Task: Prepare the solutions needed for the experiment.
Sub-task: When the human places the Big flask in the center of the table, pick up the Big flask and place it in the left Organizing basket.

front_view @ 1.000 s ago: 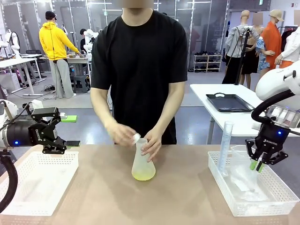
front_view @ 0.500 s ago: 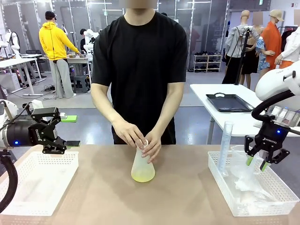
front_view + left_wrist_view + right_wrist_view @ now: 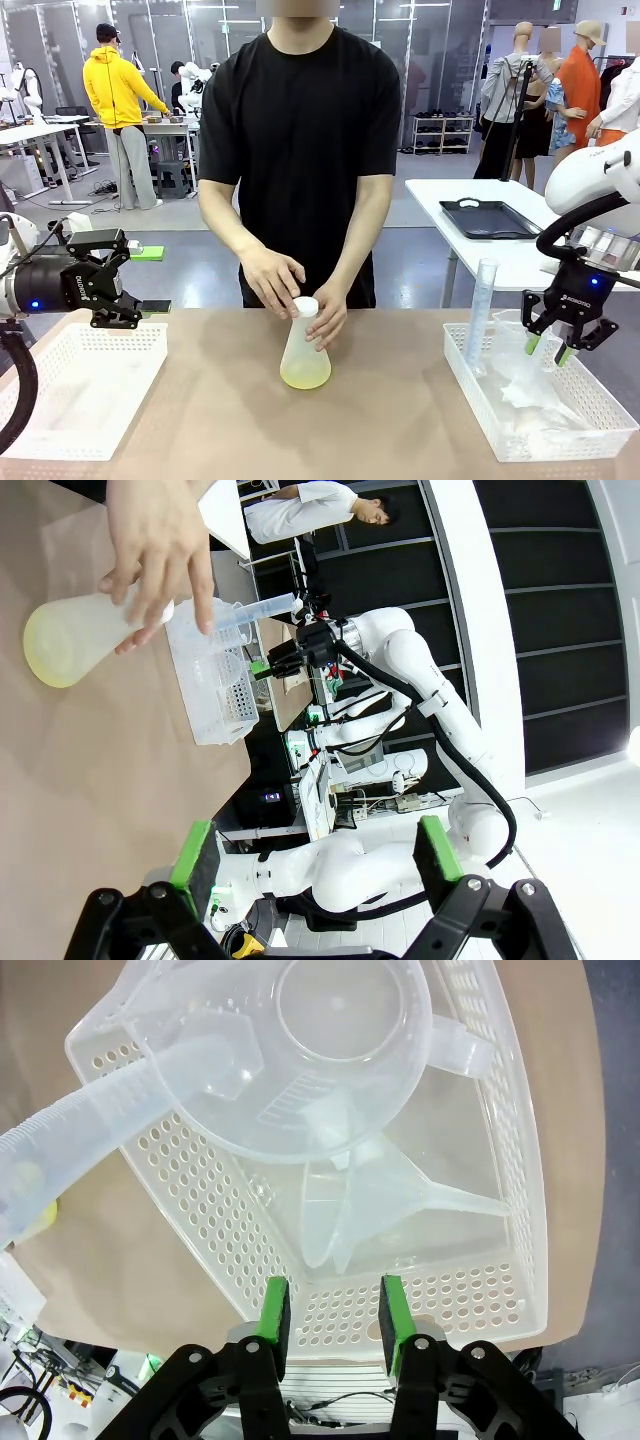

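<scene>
From the front, the flask stands upright in the middle of the table, wide base down. Its long axis is vertical and its neck points straight up. The pale yellow-green solution lies in a shallow layer at the bottom, and a white cap sits on the mouth. One hand of the person curls its fingers over the cap; the other hand wraps the neck. The left gripper hovers above the left basket, jaws spread wide and holding nothing. The right gripper hangs over the right basket. In the left wrist view, which is rolled sideways, the flask lies across the picture with its base toward picture left, and the 2 green pads stand far apart around empty air. In the right wrist view, that gripper's pads are parted with nothing between them, above the basket's rim; inside lie a beaker, a funnel and a graduated cylinder.
</scene>
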`<action>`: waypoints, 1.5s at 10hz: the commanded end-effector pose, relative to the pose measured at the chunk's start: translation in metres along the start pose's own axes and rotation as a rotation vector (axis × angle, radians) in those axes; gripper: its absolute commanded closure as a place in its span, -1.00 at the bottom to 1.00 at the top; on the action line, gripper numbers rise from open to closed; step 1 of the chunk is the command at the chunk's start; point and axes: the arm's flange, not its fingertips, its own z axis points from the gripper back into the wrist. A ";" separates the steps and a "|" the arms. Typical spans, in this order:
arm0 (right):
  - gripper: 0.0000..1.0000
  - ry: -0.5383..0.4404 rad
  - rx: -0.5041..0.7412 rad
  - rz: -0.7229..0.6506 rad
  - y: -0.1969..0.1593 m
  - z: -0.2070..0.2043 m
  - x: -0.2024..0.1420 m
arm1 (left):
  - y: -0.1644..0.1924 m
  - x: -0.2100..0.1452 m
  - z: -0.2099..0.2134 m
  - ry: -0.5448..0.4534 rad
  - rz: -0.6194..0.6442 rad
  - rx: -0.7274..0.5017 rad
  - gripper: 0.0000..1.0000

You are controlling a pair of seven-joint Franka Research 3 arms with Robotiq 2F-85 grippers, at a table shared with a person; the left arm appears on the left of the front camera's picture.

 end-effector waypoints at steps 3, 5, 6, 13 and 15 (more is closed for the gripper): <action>0.06 0.001 0.002 0.011 0.000 0.000 0.000 | -0.002 0.000 -0.001 -0.002 0.015 -0.020 -1.00; 0.06 0.001 0.002 0.011 0.000 0.000 0.000 | -0.002 0.000 -0.001 -0.002 0.015 -0.020 -1.00; 0.06 0.001 0.002 0.011 0.000 0.000 0.000 | -0.002 0.000 -0.001 -0.002 0.015 -0.020 -1.00; 0.06 0.001 0.002 0.011 0.000 0.000 0.000 | -0.002 0.000 -0.001 -0.002 0.015 -0.020 -1.00; 0.06 -0.019 0.001 0.002 0.001 0.001 -0.003 | -0.002 0.000 -0.001 -0.002 0.015 -0.020 -1.00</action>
